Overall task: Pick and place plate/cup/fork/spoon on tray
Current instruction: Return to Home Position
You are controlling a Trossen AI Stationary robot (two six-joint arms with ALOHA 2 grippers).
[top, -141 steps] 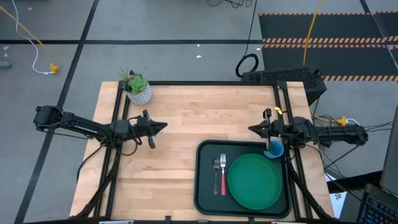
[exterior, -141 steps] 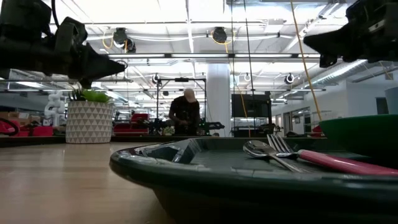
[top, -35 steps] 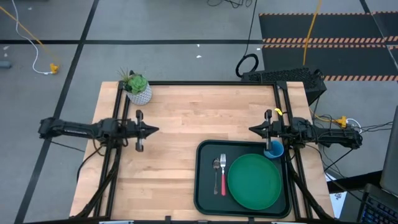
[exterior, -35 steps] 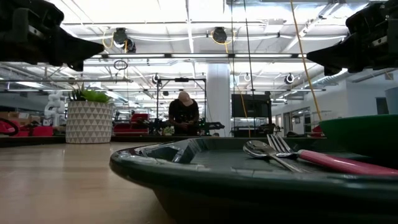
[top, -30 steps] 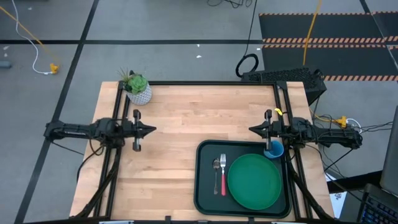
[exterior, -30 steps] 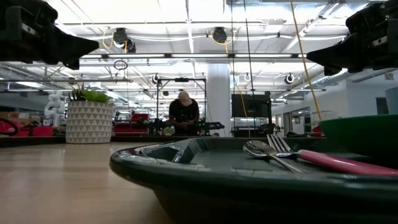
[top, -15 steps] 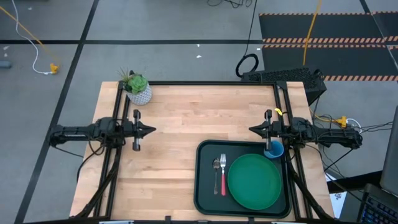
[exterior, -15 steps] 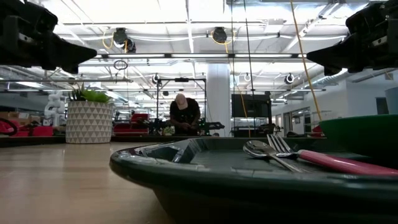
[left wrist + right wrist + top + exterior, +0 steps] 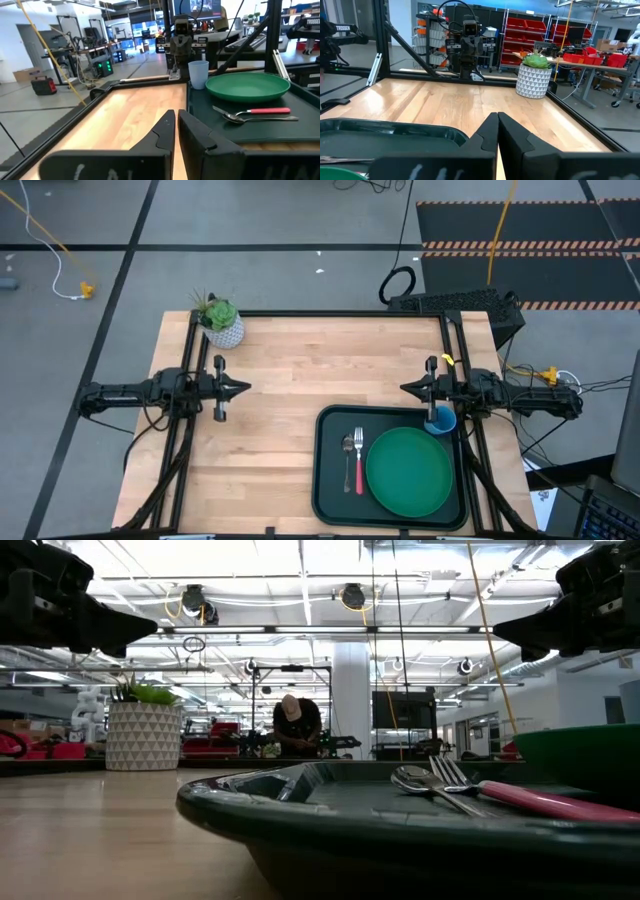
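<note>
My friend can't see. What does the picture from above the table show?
A dark tray holds a green plate, a blue cup, and a fork and spoon side by side. The left gripper and right gripper hover shut and empty above the wooden table, pointing at each other; a potted plant stands in a far corner.

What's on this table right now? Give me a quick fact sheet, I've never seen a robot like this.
tray: table's right side, holding all four items
plate: on tray, right part
cup: tray's far right corner
fork, spoon: side by side, left of plate
left gripper: shut, empty, over table's left part
right gripper: shut, empty, just beyond tray's far edge
plant pot: far left corner
</note>
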